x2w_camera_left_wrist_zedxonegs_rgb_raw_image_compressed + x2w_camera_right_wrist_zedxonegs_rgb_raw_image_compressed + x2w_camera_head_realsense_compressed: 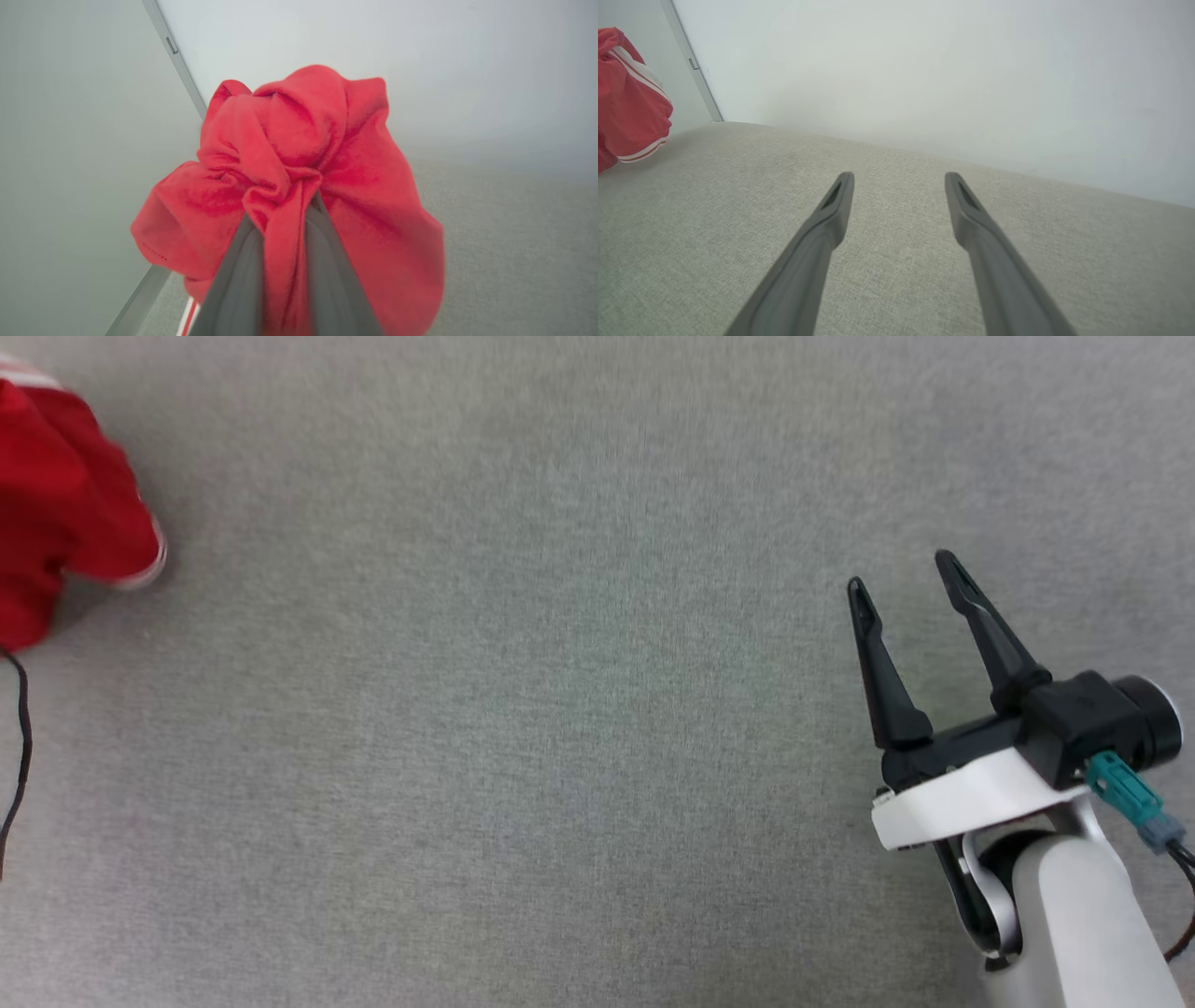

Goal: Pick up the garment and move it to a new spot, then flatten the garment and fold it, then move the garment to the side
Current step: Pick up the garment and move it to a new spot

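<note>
The red garment (56, 513) hangs bunched at the far left edge of the head view, a white-trimmed sleeve end toward the right. In the left wrist view the garment (299, 186) wraps over my left gripper (285, 219), whose two grey fingers are shut on a fold of it, tips hidden in cloth. My right gripper (904, 574) stands open at the lower right above the grey surface, nothing between its fingers. From the right wrist, the right gripper (900, 179) is open, and the garment (626, 98) with white stripes shows at the far left.
A grey woven cloth surface (523, 709) spreads across the whole work area. A thin black cable (21, 747) hangs at the left edge. A pale wall (924, 70) with a metal corner strip (693, 65) stands behind the surface.
</note>
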